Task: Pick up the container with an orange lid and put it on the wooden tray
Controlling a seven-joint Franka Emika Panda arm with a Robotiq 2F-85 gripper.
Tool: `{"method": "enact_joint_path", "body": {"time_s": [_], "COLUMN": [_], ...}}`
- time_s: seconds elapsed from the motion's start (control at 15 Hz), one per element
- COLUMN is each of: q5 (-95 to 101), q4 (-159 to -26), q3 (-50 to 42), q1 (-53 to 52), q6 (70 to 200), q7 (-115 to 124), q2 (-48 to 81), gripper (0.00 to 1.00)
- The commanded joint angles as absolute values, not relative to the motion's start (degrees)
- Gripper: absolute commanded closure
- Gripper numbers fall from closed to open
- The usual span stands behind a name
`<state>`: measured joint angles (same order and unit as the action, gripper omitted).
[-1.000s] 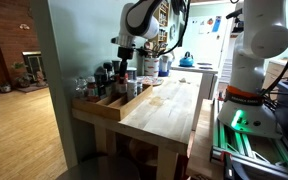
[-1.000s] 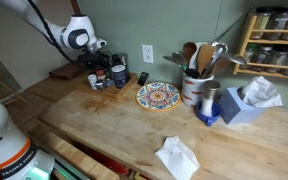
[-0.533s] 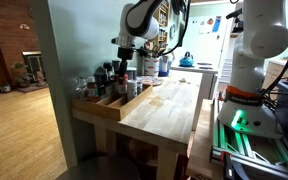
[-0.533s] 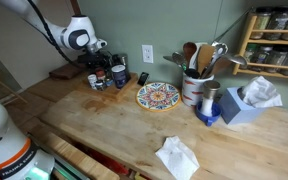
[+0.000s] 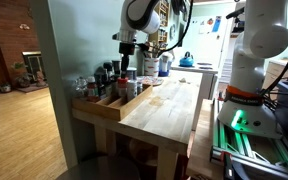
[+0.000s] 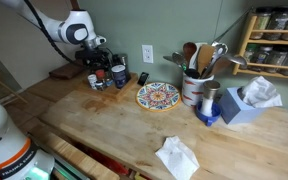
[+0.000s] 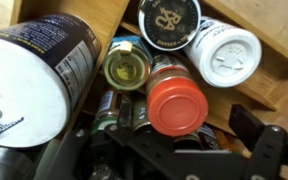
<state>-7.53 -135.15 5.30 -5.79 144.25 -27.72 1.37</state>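
Note:
In the wrist view the container with an orange lid [image 7: 177, 105] stands upright among other jars inside the wooden tray [image 7: 276, 45]. My gripper [image 7: 174, 140] hangs just above it, open. The right fingertip [image 7: 256, 124] is clear of the container's side, and the left one is lost among dark bottles. In both exterior views the gripper [image 5: 127, 50] [image 6: 95, 52] hovers over the cluster of jars at the far end of the tray [image 5: 109, 107].
Around the container stand a large white-topped canister [image 7: 29, 80], a green-lidded jar [image 7: 126, 68], a black-lidded jar [image 7: 169, 22] and a white-lidded jar [image 7: 224, 50]. On the table are a patterned plate [image 6: 157, 96], a utensil crock [image 6: 193, 85], a tissue box [image 6: 246, 100] and a crumpled napkin [image 6: 177, 157].
The jaws have opened and let go of the orange-lidded container, which now stands in the tray. The gripper has risen slightly above the jars.

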Motion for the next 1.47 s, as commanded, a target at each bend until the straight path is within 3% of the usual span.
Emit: {"method": "enact_joint_path", "body": {"time_s": [0.0, 0.8, 1.4], "q5": [-8.4, 9.26, 10.06], "q4": [-136.54, -139.45, -144.24], "q3": [4.74, 0.58, -6.53], "q1": [-5.02, 4.59, 11.13], "q6": [134.19, 112.42, 116.02], "q7": [-25.57, 2.59, 6.32], "q2": [-6.3, -29.2, -41.32], "gripper": [0.0, 0.0, 0.0]}}
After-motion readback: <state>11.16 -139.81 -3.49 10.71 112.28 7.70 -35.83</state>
